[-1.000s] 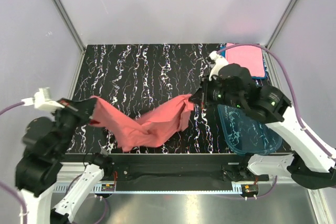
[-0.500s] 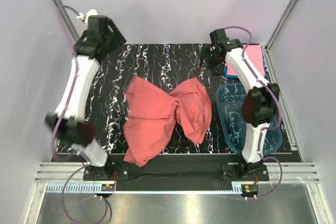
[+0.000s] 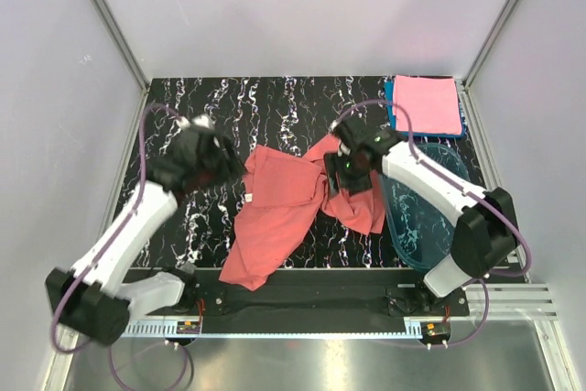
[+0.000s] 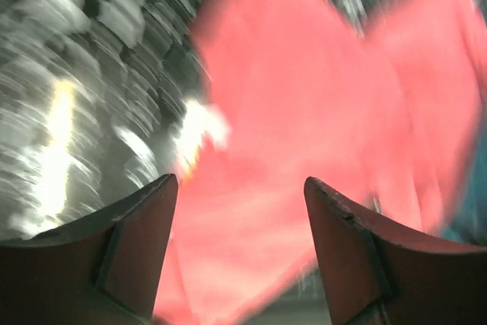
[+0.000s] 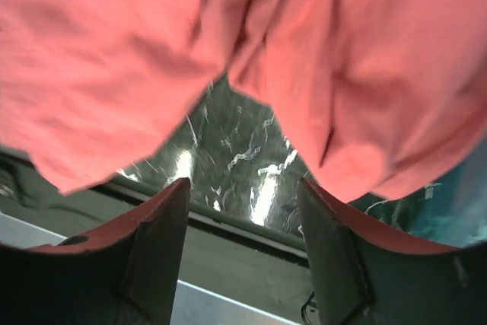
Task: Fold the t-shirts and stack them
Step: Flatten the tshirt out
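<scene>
1. The table (image 3: 275,107) carries three t-shirts and one tub.
2. The salmon t-shirt (image 3: 275,212) lies unfolded and crumpled at the centre. We read it as two lobes joined at a bunched waist. The larger left lobe runs from far to near-left. The smaller right lobe reaches the rim of the clear blue tub (image 3: 430,226).
3. The pink t-shirt (image 3: 427,104) is folded square at the far right corner. It rests on the blue t-shirt (image 3: 390,109), of which we see only an edge.
4. The right gripper (image 5: 243,184) hangs over the waist, fingers spread, holding nothing.
5. The left gripper (image 4: 240,180) hangs at the far-left edge of the shirt, fingers spread and empty. The cloth lies to its right and nearer.
6. We judge that each arm takes the lobe on its own side.
</scene>
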